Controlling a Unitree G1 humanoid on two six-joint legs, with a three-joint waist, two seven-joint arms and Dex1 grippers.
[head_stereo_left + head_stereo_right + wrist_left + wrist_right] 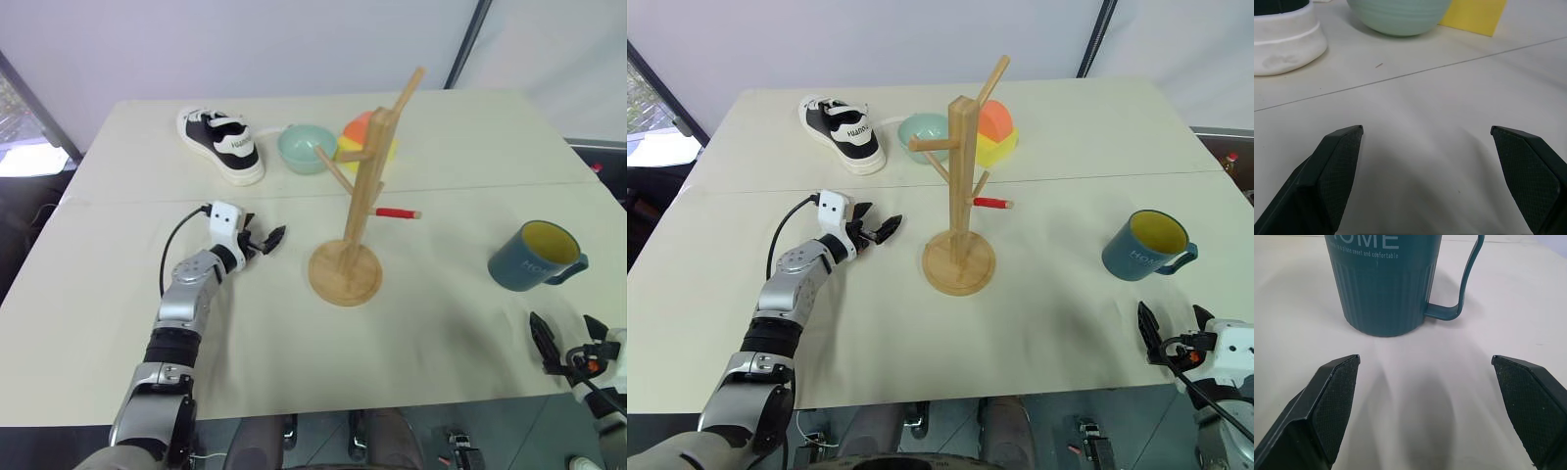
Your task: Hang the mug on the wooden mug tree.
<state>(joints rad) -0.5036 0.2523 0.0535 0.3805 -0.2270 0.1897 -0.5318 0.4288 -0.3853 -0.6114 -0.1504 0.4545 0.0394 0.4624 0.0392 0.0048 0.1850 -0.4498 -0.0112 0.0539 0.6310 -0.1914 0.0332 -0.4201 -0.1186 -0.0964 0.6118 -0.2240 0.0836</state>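
Note:
The dark blue-grey mug (534, 257) with a yellow inside stands upright on the table at the right, its handle turned to the right. In the right wrist view the mug (1383, 289) stands just ahead of my right gripper (1425, 357), which is open, empty and apart from it. The wooden mug tree (370, 186) stands mid-table on its round base, with one red-tipped peg pointing right. My left gripper (274, 238) hovers open and empty to the left of the tree's base, fingers pointing toward the back of the table; the left wrist view shows bare table between its fingers (1342, 156).
At the back of the table lie a black-and-white shoe (223, 145), a pale teal bowl (307, 149) and an orange-and-yellow object (364, 137) behind the tree. A seam (196, 199) runs across the tabletop. My right gripper (1173, 323) is near the table's front edge.

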